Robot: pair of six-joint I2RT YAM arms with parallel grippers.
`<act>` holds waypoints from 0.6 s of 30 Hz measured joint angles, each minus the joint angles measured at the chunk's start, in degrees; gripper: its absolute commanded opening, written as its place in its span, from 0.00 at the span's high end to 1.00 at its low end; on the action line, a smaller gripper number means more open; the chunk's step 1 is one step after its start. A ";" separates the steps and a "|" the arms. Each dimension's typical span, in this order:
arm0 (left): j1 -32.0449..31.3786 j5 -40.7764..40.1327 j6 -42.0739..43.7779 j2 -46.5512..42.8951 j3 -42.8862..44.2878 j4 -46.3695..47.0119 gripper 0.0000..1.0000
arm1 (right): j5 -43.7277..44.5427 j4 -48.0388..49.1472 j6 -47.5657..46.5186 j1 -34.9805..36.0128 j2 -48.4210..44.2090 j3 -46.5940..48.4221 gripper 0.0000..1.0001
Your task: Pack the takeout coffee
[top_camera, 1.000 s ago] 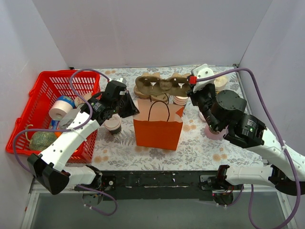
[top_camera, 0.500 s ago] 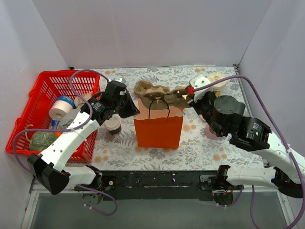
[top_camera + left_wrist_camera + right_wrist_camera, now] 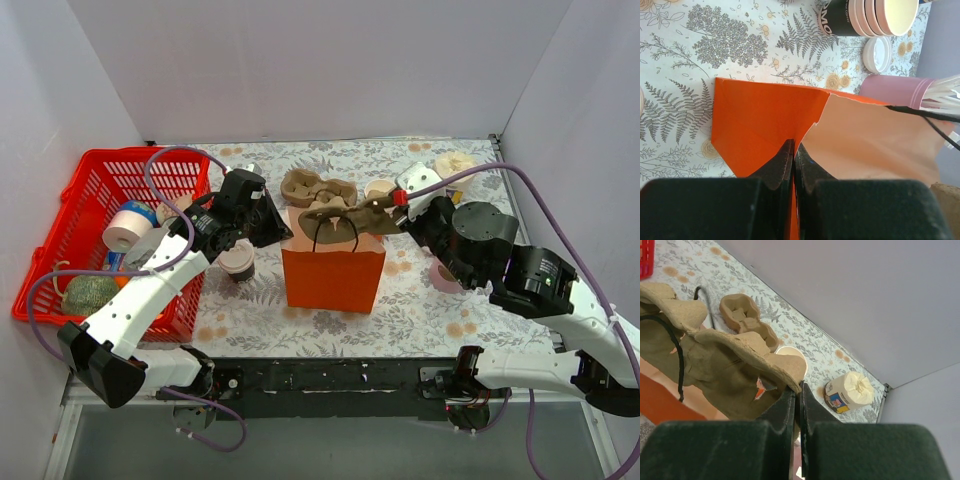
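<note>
- Read the step in hand as seating the pulp carrier (image 3: 345, 215) inside the orange bag (image 3: 333, 272), and treat the coffee as not yet packed.
- Find the takeout coffee (image 3: 238, 262) standing upright on the worktop just left of the bag, between it and the red basket (image 3: 110, 153) at the left edge, beneath the left arm.
- Note the right gripper (image 3: 797, 392): jaws pinching the carrier's rim, with the carrier hanging tilted across the bag's mouth.
- Note the left gripper (image 3: 792, 157): jaws pressed together on the bag's left rim, drawing the mouth open.
- Level the carrier and line its long side up with the mouth before lowering it.
- Descend slowly past the black cord handles (image 3: 920, 113), a likely snag.
- Hold tension on the left rim so the paper wall cannot fold inward, and let go only once the carrier sits flat on the bottom.
- Expect little room toward the far edge, with a second carrier (image 3: 312, 186) and a lidless cream cup (image 3: 380, 188) just behind the bag.
- Mind the pink cup (image 3: 890, 90) of white sticks near the bag's right side.
- Withdraw upward rather than sideways.
- Use the bare patterned strip along the near edge for any shifting of the bag.
- Ignore the paper roll (image 3: 850, 390) by the far right corner, well apart.
</note>
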 measured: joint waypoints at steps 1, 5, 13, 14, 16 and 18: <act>0.00 0.00 0.00 0.00 -0.04 0.00 1.00 | 0.00 0.09 -0.09 -0.02 -0.11 0.00 0.99; 0.00 0.00 0.02 0.00 -0.20 -0.02 1.00 | -0.42 2.75 -1.36 -0.02 -0.59 -0.02 0.99; 0.00 0.00 -0.15 0.00 -0.26 0.00 1.00 | 1.27 2.25 -1.27 -0.02 2.14 1.33 0.99; 0.00 0.00 -0.31 -0.04 -0.35 0.09 1.00 | 1.70 1.51 -1.01 -0.02 2.97 1.42 0.99; 0.00 0.00 -0.70 -0.35 -0.96 0.48 1.00 | 1.97 -0.52 -0.22 -0.02 4.87 1.44 0.99; 0.00 -0.02 -1.07 -0.79 -1.53 0.50 1.00 | 1.99 -3.10 0.46 -0.02 6.19 1.75 0.99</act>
